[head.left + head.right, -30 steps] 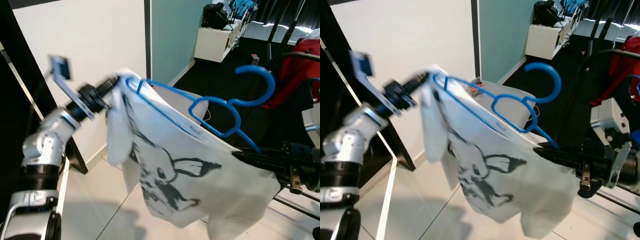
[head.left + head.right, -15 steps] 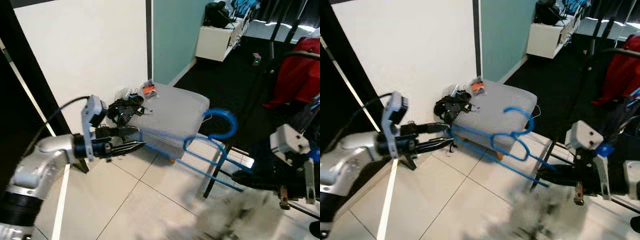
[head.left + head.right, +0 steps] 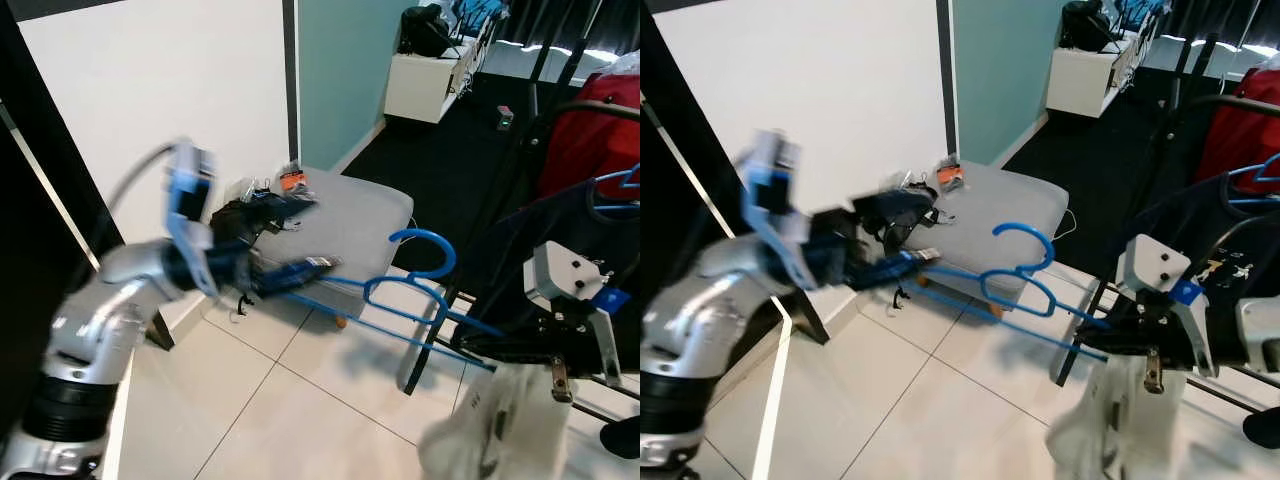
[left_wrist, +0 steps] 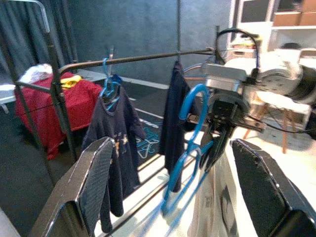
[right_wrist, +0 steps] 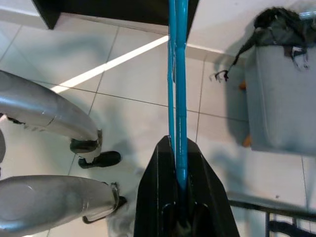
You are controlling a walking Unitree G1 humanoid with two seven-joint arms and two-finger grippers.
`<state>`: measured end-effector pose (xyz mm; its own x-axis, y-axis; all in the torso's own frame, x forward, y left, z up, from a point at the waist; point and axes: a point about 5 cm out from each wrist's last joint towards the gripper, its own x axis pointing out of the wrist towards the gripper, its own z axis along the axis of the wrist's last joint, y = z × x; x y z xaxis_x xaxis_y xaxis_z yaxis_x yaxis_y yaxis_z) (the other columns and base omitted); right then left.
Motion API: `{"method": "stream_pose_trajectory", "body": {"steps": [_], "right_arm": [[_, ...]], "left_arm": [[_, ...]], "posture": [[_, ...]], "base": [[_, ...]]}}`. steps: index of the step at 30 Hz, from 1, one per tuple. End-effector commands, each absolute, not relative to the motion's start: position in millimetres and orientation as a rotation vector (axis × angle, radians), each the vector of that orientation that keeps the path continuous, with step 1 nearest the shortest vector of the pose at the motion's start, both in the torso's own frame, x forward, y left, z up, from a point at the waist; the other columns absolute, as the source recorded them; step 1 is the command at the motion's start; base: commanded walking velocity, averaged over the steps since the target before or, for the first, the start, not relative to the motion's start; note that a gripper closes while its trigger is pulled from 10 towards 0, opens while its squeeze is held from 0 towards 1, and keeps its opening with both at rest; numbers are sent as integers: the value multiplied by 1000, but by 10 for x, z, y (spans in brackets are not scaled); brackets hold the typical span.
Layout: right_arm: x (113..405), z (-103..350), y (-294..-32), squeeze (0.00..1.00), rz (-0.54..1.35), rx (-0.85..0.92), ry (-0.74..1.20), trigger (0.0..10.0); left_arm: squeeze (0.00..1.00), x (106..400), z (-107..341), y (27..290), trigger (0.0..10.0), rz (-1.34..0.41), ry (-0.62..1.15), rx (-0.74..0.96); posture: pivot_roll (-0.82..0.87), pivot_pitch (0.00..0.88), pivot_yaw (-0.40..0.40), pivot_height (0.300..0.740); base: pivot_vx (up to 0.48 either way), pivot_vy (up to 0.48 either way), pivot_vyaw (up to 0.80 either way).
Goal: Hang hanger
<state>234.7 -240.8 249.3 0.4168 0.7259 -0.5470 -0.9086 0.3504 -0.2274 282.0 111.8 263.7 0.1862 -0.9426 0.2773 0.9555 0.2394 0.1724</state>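
Blue plastic hanger (image 3: 400,300) held above tiled floor, between both arms. Right gripper (image 5: 177,195) pinched on one shoulder end, likely for carrying toward black metal clothes rail (image 4: 138,58). Left gripper (image 4: 168,168) fingers spread, off hanger. Long axis near horizontal; hook up. White printed garment (image 3: 495,435) hangs below right gripper.

You get bright, even light on the white wall (image 3: 150,90) and pale floor tiles (image 3: 300,420), while the far room falls dim. Motion blur smears your left arm (image 3: 130,290) and the white shirt (image 3: 500,440). Your left wrist view is soft and hazy; your right wrist view is sharp.
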Motion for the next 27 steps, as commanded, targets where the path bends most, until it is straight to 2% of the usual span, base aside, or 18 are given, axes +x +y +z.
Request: {"method": "stream_pose_trajectory", "body": {"steps": [1,2,3,5,6,15,27], "right_arm": [[2393,2530,-2354,0,1115,-583,355,0],[2419,2546,-2333,0,1122,-593,344,0],[2436,2561,-2317,0,1131,-596,335,0],[2447,2571,-2306,0,1136,-598,329,0],[2464,2581,-2293,0,1141,-602,323,0],[2519,2604,-2212,0,1185,-618,304,0],[2566,2605,-2144,0,1208,-621,291,0]], "left_arm": [[1000,2841,2606,1044,10000,-1340,-349,-25],[1000,2855,2592,1019,10000,-1340,-341,-9],[722,2867,2578,1015,10000,-1341,-331,27],[722,2872,2568,1013,10000,-1342,-325,53],[0,2877,2565,1014,10000,-1339,-323,74],[0,2941,2564,1042,10000,-1268,-303,178],[0,2842,2466,918,10000,-1377,-252,242]], "posture": [[-103,34,4,740],[-100,29,5,740],[-96,27,6,740],[-96,27,6,740],[-93,24,7,740],[-88,22,8,740],[-88,27,15,740]], "base": [[0,0,0],[0,0,0],[0,0,0],[0,0,0],[0,0,0],[0,0,0],[0,0,0]]}}
